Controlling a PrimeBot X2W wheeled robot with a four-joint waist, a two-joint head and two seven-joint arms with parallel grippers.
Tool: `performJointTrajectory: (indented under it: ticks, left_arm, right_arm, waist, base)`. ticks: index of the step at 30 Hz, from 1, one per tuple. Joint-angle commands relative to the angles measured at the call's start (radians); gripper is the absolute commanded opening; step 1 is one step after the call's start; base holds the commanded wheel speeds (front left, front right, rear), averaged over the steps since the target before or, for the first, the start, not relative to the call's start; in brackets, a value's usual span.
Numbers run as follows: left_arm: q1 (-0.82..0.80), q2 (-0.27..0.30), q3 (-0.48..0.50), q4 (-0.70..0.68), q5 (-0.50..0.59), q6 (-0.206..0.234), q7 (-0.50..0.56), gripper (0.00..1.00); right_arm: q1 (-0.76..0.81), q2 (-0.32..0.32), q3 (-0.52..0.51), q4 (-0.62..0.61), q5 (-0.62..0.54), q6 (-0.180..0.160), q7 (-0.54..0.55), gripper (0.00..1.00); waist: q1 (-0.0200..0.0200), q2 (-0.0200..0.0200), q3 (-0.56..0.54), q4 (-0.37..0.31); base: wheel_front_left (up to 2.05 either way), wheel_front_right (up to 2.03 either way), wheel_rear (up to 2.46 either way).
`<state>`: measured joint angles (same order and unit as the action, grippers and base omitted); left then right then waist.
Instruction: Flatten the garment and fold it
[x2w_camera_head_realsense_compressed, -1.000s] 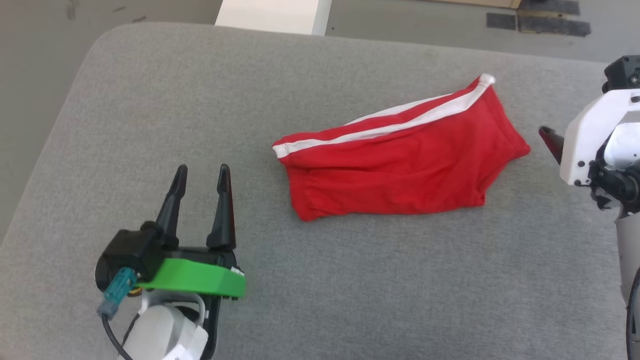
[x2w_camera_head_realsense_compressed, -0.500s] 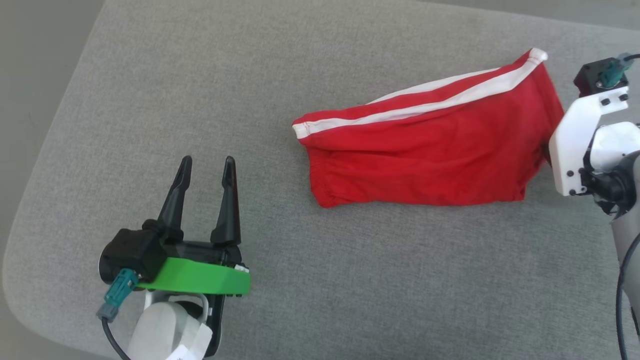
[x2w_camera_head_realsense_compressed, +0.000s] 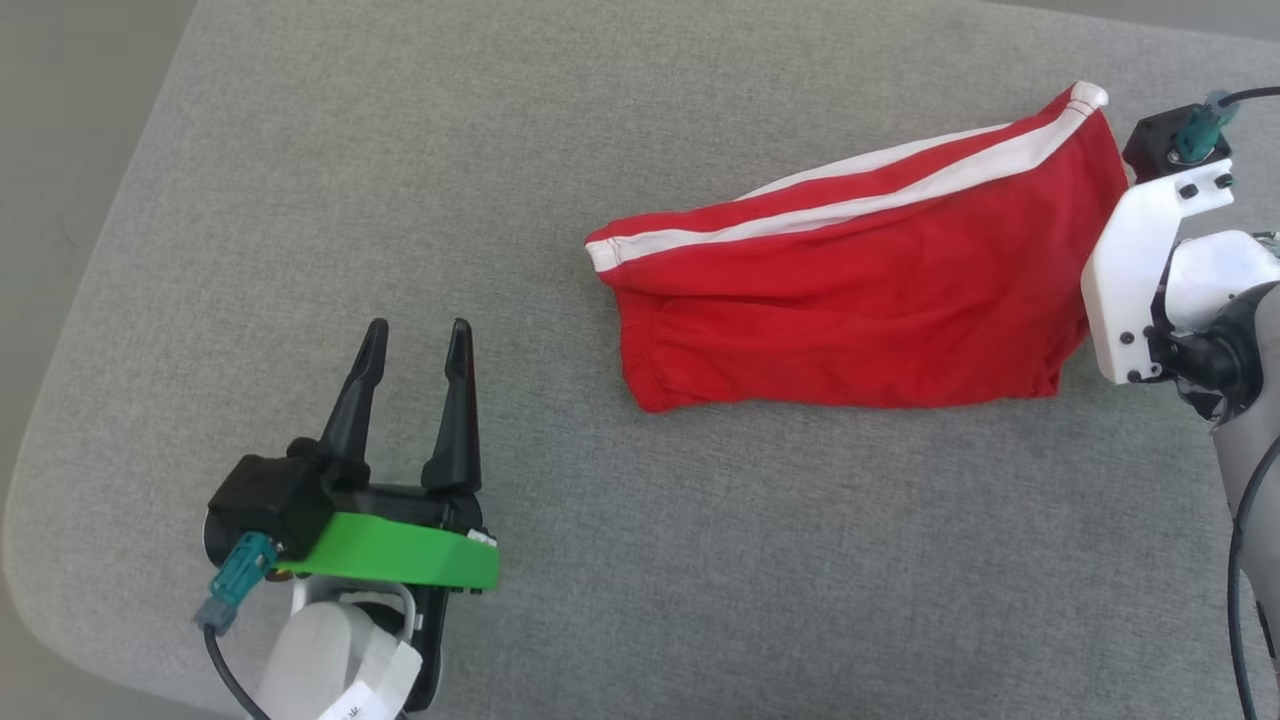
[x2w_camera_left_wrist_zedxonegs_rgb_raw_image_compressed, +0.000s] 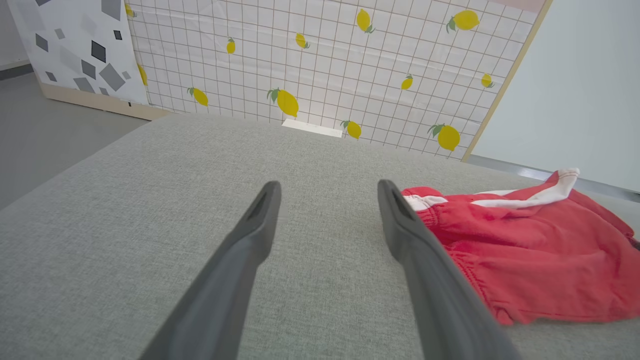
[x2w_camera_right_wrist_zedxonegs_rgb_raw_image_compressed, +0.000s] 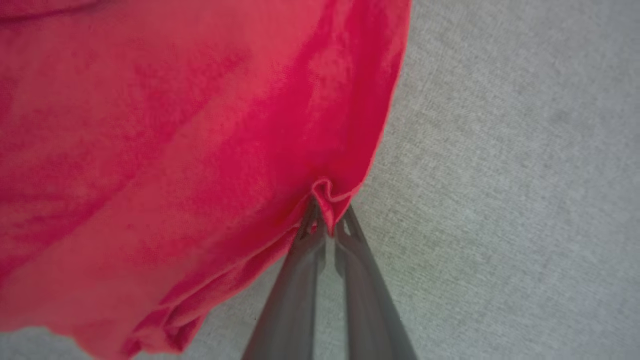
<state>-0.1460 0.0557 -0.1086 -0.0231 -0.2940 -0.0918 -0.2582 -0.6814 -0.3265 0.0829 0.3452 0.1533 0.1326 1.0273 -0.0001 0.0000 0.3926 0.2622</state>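
**Grey cushion, red shorts pinched at one edge**

Grey woven upholstery (x2w_camera_head_realsense_compressed: 700, 560) with a rounded corner carries the garment (x2w_camera_head_realsense_compressed: 850, 300), which lies at about 2 o'clock in the head view. At 3 o'clock the right arm reaches in sideways, its white wrist bracket (x2w_camera_head_realsense_compressed: 1130, 270) beside the shorts' edge. The right gripper (x2w_camera_right_wrist_zedxonegs_rgb_raw_image_compressed: 327, 220) has its fingers closed on a small puckered fold of red hem. At 7 o'clock the left gripper (x2w_camera_head_realsense_compressed: 418, 330) sits well above the cushion, fingers spread and holding nothing, with a green plastic band (x2w_camera_head_realsense_compressed: 400, 560) behind them. The shorts are soft, creased fabric with a white side stripe and a gathered edge at their 9 o'clock end. A white tag (x2w_camera_head_realsense_compressed: 365, 700) on the left forearm carries print too small to read.
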Motion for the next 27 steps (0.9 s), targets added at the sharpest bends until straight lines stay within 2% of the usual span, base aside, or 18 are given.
performJointTrajectory:
  ticks: [1,6,9,12,16,20,24,27]
  left_arm:
    - [-0.019,-0.005,-0.001,0.010,-0.013,-0.005,-0.004,1.00]
    - [-0.033,-0.005,-0.029,0.074,-0.061,0.003,0.018,1.00]
    - [-0.068,-0.005,-0.058,0.095,-0.109,0.021,0.159,1.00]
    - [-0.112,-0.005,-0.099,0.085,-0.138,0.058,0.387,1.00]
    - [-0.174,0.004,-0.153,0.044,-0.131,0.117,0.663,1.00]
    - [-0.224,0.016,-0.215,0.015,-0.116,0.147,0.888,1.00]
    - [-0.267,0.018,-0.260,0.005,-0.100,0.154,1.002,1.00]
    - [-0.293,0.017,-0.266,0.028,-0.092,0.167,1.019,1.00]
  right_arm:
    - [0.017,-0.004,-0.013,0.013,0.002,-0.002,0.008,0.00]
    - [0.017,0.015,-0.046,0.002,0.007,-0.002,-0.012,0.00]
    - [0.023,0.020,-0.057,-0.002,0.004,-0.002,-0.019,0.00]
    - [0.031,0.024,-0.061,-0.003,0.001,-0.002,-0.020,0.00]
    - [0.041,0.030,-0.064,-0.007,-0.001,-0.002,-0.018,0.00]
    - [0.045,0.034,-0.061,-0.016,-0.004,-0.002,-0.013,0.00]
    - [0.037,0.037,-0.057,-0.027,-0.005,-0.002,-0.008,0.00]
    - [0.031,0.037,-0.053,-0.032,-0.005,-0.002,-0.006,0.00]
  waist:
    - [0.0001,0.0000,-0.006,-0.005]
    - [0.0001,0.0000,-0.029,-0.016]
    - [0.0001,0.0000,-0.042,-0.016]
    - [0.0001,0.0000,-0.053,-0.015]
    - [0.0001,0.0000,-0.059,-0.016]
    - [0.0001,0.0000,-0.051,-0.021]
    - [0.0001,0.0000,-0.033,-0.030]
    - [0.0001,0.0000,-0.019,-0.037]
  base:
    - [0.00,0.00,0.00]
    - [0.00,0.00,0.00]
    - [0.00,0.00,0.00]
    - [0.00,0.00,0.00]
    - [0.00,0.00,0.00]
    - [0.00,0.00,0.00]
    - [0.00,0.00,0.00]
    - [0.00,0.00,0.00]
